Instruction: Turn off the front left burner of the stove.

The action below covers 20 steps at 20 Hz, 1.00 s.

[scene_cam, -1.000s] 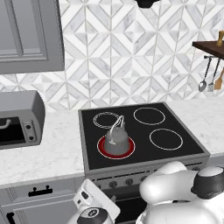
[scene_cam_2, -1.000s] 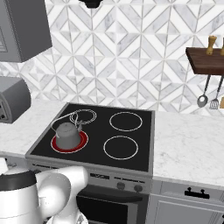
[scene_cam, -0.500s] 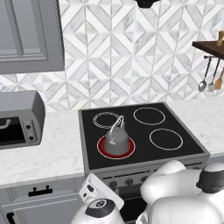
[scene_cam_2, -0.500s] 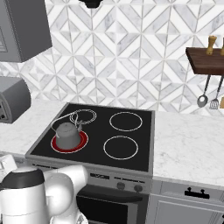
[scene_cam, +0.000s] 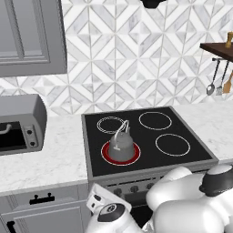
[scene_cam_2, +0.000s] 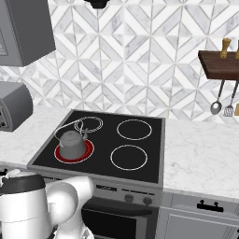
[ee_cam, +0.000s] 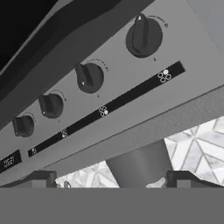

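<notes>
Front left burner glows red under grey kettle; gripper fingers apart, near stove knobs.

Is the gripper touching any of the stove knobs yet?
Apart. In the hand view the fingertips sit low in the frame, with bare grey panel between them and the row of knobs on the stove.

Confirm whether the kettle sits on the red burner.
Yes, the kettle stands on the front left burner, whose red ring shows around its base.
</notes>
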### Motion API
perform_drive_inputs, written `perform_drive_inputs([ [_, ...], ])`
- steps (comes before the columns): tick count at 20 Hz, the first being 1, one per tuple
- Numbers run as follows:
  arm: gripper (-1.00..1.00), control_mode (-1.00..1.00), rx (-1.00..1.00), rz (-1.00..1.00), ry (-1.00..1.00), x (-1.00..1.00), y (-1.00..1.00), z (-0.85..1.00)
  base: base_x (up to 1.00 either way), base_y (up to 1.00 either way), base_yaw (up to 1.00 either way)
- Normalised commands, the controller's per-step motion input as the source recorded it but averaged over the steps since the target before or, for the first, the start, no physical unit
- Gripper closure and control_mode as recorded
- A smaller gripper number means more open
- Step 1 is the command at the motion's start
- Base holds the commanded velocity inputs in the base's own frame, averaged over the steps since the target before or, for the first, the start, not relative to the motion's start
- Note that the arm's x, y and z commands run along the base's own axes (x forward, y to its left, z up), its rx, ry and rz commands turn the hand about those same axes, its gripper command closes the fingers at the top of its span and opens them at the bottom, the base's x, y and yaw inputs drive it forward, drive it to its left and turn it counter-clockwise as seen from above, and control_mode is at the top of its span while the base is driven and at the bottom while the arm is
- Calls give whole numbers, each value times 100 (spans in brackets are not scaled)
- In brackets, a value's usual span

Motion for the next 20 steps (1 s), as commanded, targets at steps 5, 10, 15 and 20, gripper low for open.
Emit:
perform_drive_inputs([
  [5, -100, -100, -4, 8, -1, 0, 24, -34, 0, 0, 0],
  [10, -100, -100, 0, 3, -2, 0, 34, -8, 0, 0, 0],
  [15, -100, -100, 0, 1, 0, 0, 24, -16, 0, 0, 0],
  [20, -100, -100, 0, 0, 0, 0, 11, -25, 0, 0, 0],
])
